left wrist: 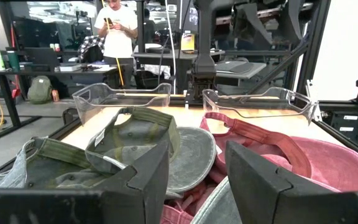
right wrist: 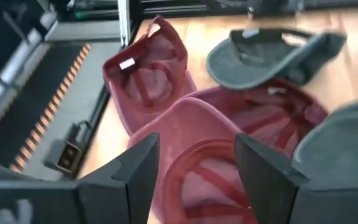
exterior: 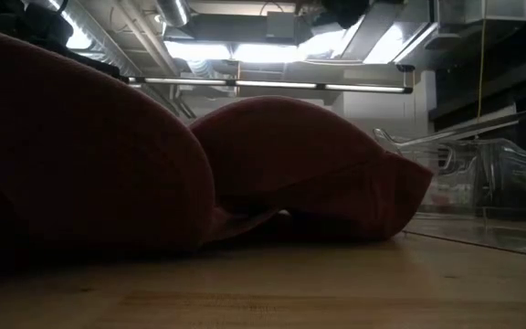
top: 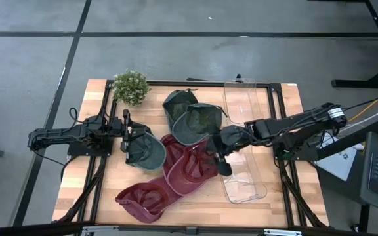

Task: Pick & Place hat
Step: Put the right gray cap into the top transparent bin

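Several caps lie upside down mid-table: two overlapping red caps [top: 189, 167], another red cap [top: 146, 196] near the front edge, a green cap [top: 146, 151], and two more green caps [top: 192, 118] behind them. My left gripper [top: 127, 136] is part open and raised at the left edge of the nearer green cap, whose brim [left wrist: 213, 202] shows between its fingers [left wrist: 197, 162]; whether it touches the cap, I cannot tell. My right gripper [top: 216, 156] hangs open above the right side of the red caps, and a red cap's open crown [right wrist: 197, 177] shows below its fingers [right wrist: 197, 149].
One clear plastic tray [top: 245, 178] lies at the right front under the right arm, and a second one [top: 241, 98] lies behind it. A small potted plant [top: 131, 86] stands at the far left corner. Bare wood [top: 84, 190] shows at the front left. A person [left wrist: 120, 28] stands beyond the table.
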Controlling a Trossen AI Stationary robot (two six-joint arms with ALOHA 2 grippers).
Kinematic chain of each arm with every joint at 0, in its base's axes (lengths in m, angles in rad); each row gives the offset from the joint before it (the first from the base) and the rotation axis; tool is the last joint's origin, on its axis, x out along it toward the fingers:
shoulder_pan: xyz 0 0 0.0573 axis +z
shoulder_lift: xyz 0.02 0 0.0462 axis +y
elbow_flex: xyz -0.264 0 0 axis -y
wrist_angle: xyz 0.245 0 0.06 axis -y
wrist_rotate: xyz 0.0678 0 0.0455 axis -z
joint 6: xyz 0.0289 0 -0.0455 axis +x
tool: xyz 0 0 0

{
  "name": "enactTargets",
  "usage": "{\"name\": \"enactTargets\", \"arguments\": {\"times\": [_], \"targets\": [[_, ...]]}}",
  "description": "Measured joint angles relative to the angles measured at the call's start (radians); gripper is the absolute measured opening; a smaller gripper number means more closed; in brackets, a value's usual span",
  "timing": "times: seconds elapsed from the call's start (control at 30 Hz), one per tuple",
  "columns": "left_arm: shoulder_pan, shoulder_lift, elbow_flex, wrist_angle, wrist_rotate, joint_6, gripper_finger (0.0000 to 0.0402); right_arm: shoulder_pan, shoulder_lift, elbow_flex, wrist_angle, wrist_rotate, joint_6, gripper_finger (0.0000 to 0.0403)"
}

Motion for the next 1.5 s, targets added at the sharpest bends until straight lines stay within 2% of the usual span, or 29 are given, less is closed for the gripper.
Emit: {"name": "enactTargets", "arguments": {"times": [0.13,0.33,0.5,0.67,0.93,1.03,1.2,1.5], "targets": [[0.000,0.000,0.000,0.000,0.000,0.000,0.0152,-0.034,0.004,0.000,0.003,-0.003,0.068,0.0206],[0.000,0.000,0.000,0.000,0.000,0.000,0.0152,-0.124,0.013,0.000,-0.028,0.001,0.067,0.0206],[0.000,0.000,0.000,0.000,0.000,0.000,0.0152,-0.225,0.070,0.000,0.047,-0.001,0.079,0.0206],[0.000,0.000,0.000,0.000,0.000,0.000,0.0152,-0.314,0.132,0.022,0.073,-0.073,0.120,0.0206],[0.000,0.000,0.000,0.000,0.000,0.000,0.0152,-0.409,0.144,0.117,-0.046,-0.083,-0.029,0.0207],[0.000,0.000,0.000,0.000,0.000,0.000,0.0152,-0.420,0.144,0.171,-0.163,-0.035,-0.132,0.0207],[0.000,0.000,0.000,0.000,0.000,0.000,0.0152,-0.423,0.142,0.203,-0.297,0.076,-0.397,0.0207],[0.000,0.000,0.000,0.000,0.000,0.000,0.0152,-0.420,0.195,0.207,-0.421,0.106,-0.537,0.0206]]}}
